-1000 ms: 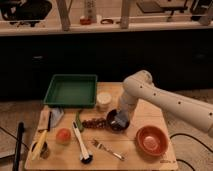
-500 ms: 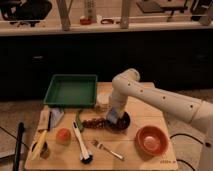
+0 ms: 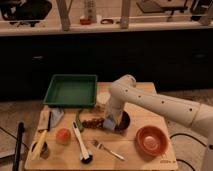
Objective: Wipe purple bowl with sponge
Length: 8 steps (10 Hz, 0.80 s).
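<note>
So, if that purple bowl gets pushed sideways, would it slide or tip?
Probably slide: the purple bowl is small and sits on the smooth table. Tipping seems unlikely; it looks low. The pincer is down at its rim.

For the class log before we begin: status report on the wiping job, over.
Claw down at rim of purple bowl. Sponge at claw tip, partly hidden. Orange-red bowl apart, nothing blocking.
</note>
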Available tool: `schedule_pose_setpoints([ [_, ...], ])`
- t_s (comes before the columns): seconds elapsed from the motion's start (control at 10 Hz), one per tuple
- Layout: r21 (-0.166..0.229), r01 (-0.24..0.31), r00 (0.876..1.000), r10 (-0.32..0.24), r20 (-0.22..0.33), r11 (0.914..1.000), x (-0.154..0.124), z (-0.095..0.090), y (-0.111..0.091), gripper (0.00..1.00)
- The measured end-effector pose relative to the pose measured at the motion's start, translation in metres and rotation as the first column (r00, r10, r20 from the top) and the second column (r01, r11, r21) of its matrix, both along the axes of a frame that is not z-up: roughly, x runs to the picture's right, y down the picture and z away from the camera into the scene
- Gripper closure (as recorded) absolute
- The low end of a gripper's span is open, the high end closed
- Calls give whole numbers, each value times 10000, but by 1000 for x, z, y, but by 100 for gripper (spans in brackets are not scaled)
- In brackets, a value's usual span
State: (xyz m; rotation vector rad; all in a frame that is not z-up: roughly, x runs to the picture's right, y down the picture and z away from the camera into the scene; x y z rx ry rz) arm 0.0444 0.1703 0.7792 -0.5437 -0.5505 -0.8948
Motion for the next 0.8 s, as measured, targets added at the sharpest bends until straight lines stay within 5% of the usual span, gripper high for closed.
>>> schedule_pose_setpoints([
  [0.4, 288, -353, 9980, 368, -521, 9990, 40, -16, -2, 100],
  [0.8, 681, -700, 9895, 779, -1218, 9952, 58, 11, -35, 100],
])
